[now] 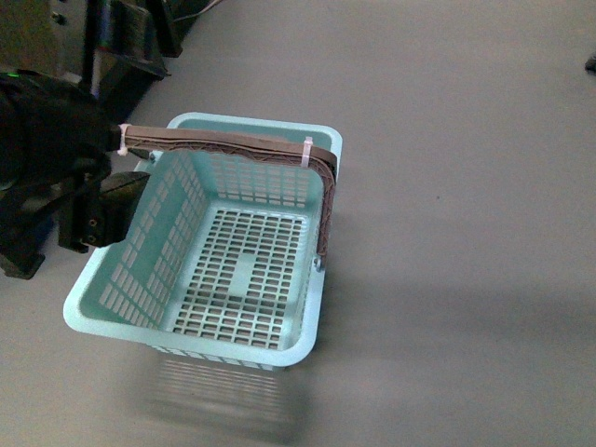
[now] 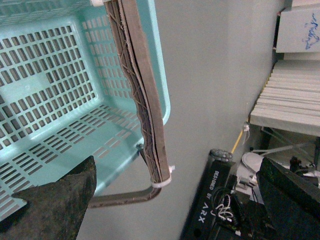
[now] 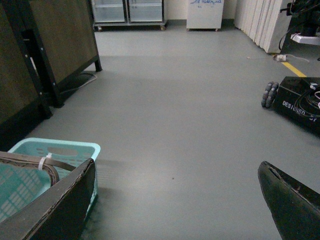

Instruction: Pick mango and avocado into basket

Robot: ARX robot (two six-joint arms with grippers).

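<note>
One basket [image 1: 321, 138] stands on the grey floor [image 1: 466, 233] in front of the robot. Its two brown handles [image 1: 223, 142] are swung up together and carry two white ties [image 1: 307, 152]. Inside, only the slotted bottom shows. The left hand [image 2: 177, 167] is spread wide, with the handles between its fingers. The right hand [image 3: 176, 165] is also spread, near the basket.

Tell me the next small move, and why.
Probably close the left claw on the handles: the basket is empty, this claw and the right claw are open and hold nothing, and no mango or avocado shows in any view.
</note>
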